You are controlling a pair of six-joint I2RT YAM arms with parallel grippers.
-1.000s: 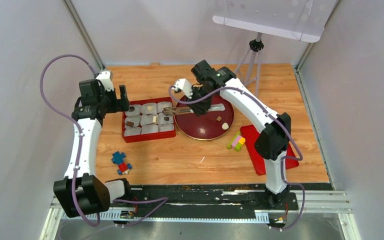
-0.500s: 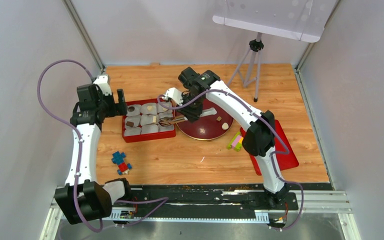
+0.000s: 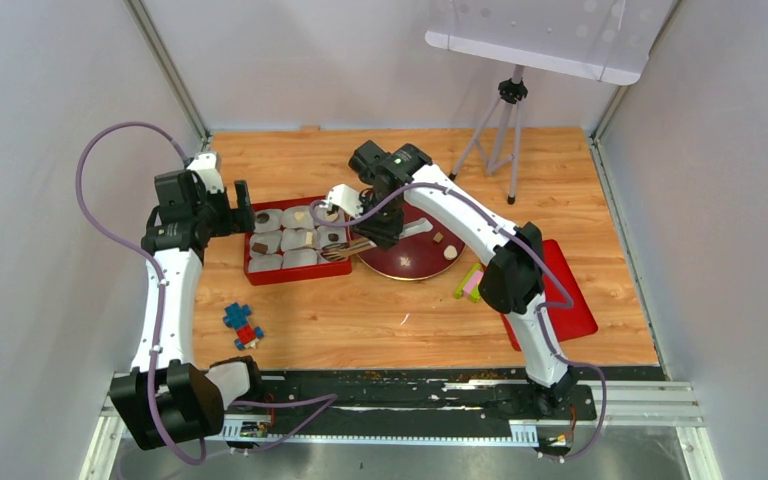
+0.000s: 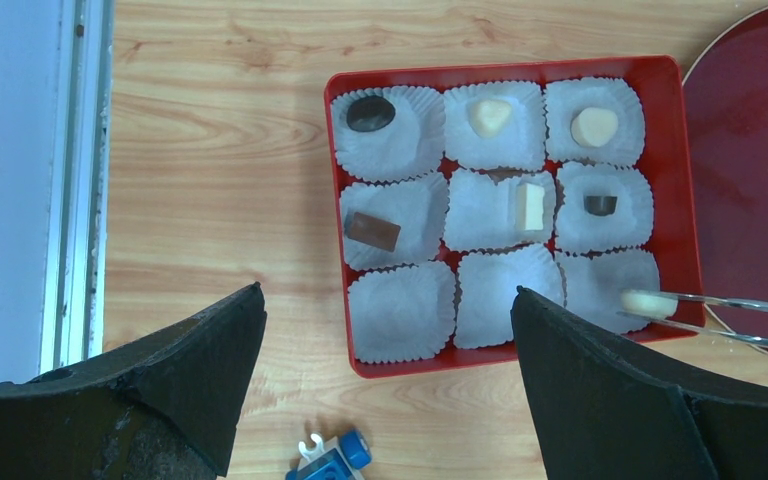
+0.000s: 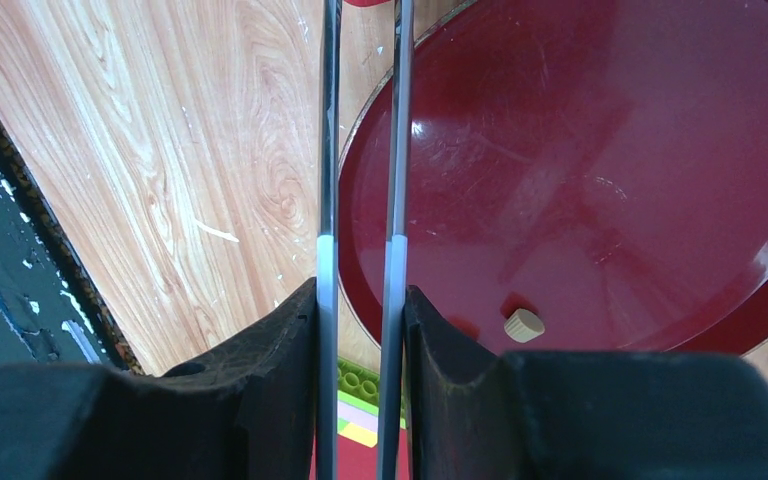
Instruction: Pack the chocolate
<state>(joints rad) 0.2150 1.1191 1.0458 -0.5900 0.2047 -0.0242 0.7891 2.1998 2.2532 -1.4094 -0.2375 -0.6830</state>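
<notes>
Swung leftward, right end effector (image 5: 360, 300) clamps tweezers (image 5: 397, 120) holding cream chocolate (image 4: 643, 302) over the tray (image 4: 500, 68); left end effector (image 4: 388, 295) gapes wide.

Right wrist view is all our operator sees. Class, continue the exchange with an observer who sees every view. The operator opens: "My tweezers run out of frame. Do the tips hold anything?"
Observer: Yes, the tweezers pinch a pale cream chocolate at the tips.
Operator: Where is it?
Observer: At the near right corner paper cup of the red tray; whether it touches the paper I cannot tell.
Operator: And the left hand?
Observer: The left hand is open and holds nothing, by the tray's left edge.
</notes>
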